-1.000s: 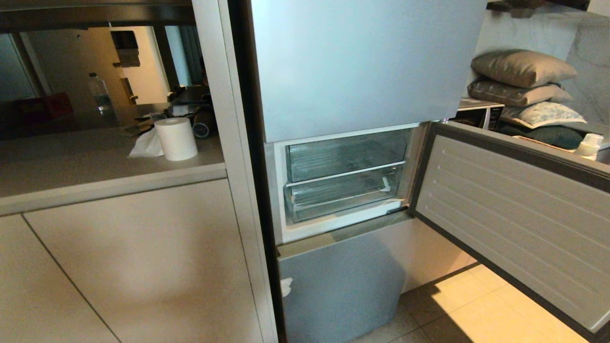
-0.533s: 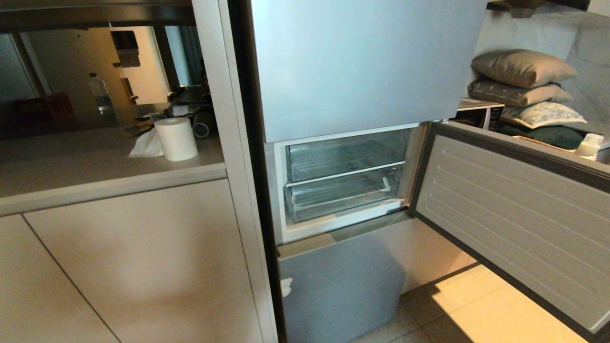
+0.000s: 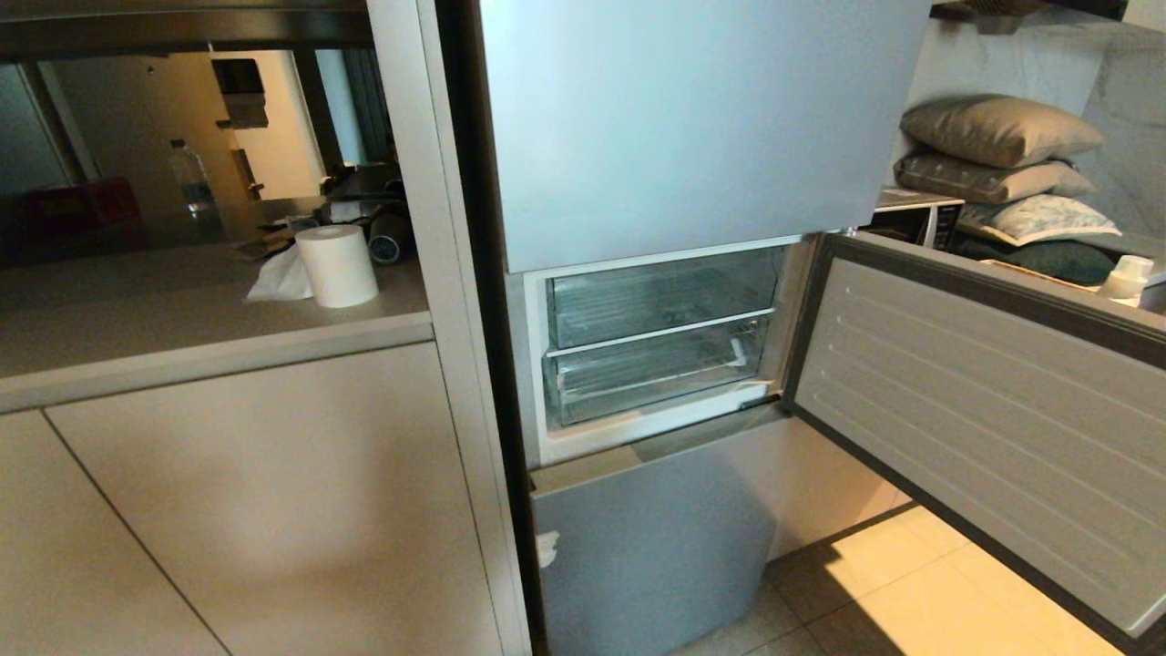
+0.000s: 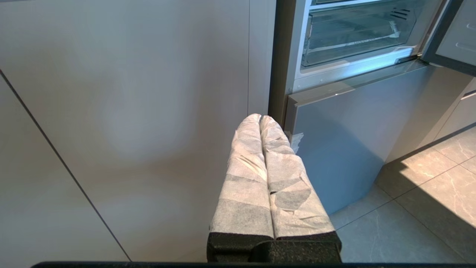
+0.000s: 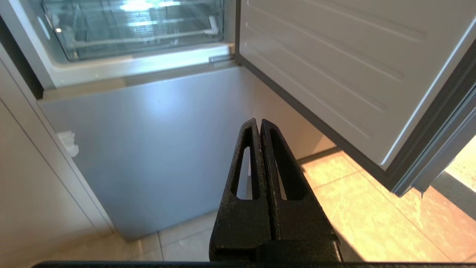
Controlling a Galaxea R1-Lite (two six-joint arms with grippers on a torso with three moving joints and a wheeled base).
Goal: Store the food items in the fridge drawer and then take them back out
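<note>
The fridge's middle compartment stands open with two clear drawers pushed in. The lower one, the fridge drawer, has a ribbed floor and faint grey lettering on its front, and shows again in the left wrist view. I see nothing red in either drawer; the food items are out of view. My left gripper, its fingers wrapped in white paper, is shut and empty, low beside the cabinet front. My right gripper is shut and empty, low in front of the closed bottom door. Neither arm shows in the head view.
The compartment's door is swung wide open to the right, over the tiled floor. The closed bottom door is below the drawers. To the left, a counter carries a white paper roll. Pillows are stacked at the back right.
</note>
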